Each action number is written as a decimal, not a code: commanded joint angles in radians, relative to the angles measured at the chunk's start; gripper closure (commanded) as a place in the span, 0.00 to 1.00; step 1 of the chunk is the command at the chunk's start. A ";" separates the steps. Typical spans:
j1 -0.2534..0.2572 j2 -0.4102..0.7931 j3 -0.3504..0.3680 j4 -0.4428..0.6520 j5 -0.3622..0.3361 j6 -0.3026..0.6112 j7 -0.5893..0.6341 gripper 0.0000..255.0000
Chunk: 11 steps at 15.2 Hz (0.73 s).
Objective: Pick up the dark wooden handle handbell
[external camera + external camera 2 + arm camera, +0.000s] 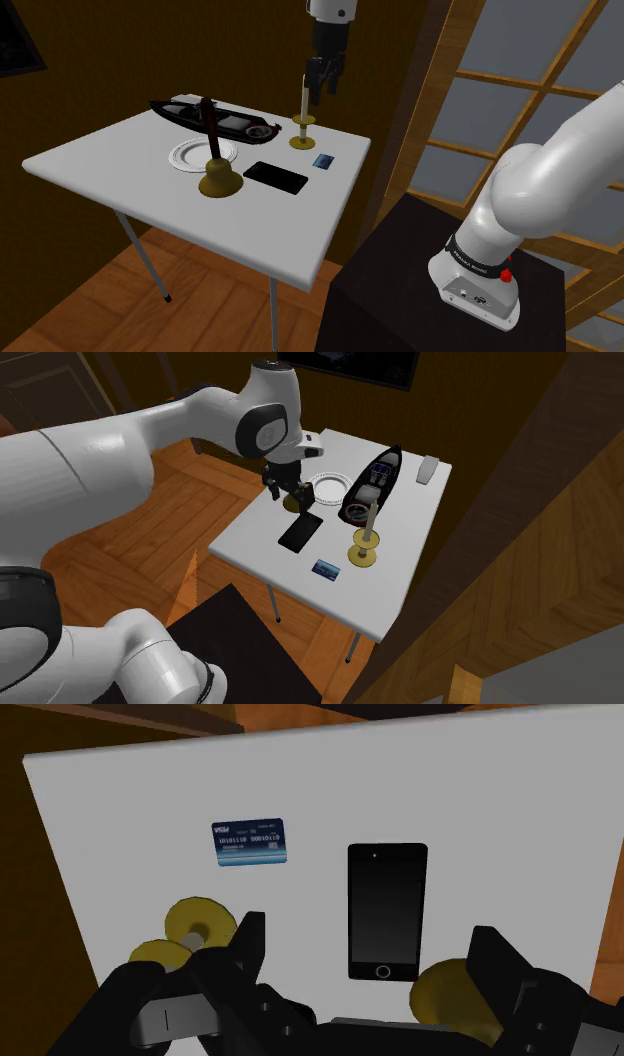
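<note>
Gripper (320,88) hangs a short way above the tabletop (100,155). In the wrist view the phone (387,909) lies between the jaws, which are wide apart with nothing in them.

Handbell (213,168) stands on its brass mouth with the dark handle up. It is just beside the white plate (185,155), near the phone, and off to one side of the gripper.

Step in hand: approach.
- Judgement: shift sideways until centred over the handle, then descend straight.
- Close on the handle's middle, not the flared brass.
- The model boat (215,118) sits well clear of the handle, beyond the plate.
- Candlestick (303,122) and bank card (322,161) are out of the way.
</note>
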 commanded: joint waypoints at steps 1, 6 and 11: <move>0.009 0.065 0.016 0.058 0.004 0.016 0.014 0.00; 0.032 0.228 0.056 0.220 0.001 0.036 0.053 0.00; 0.062 0.400 0.091 0.416 -0.020 0.031 0.093 0.00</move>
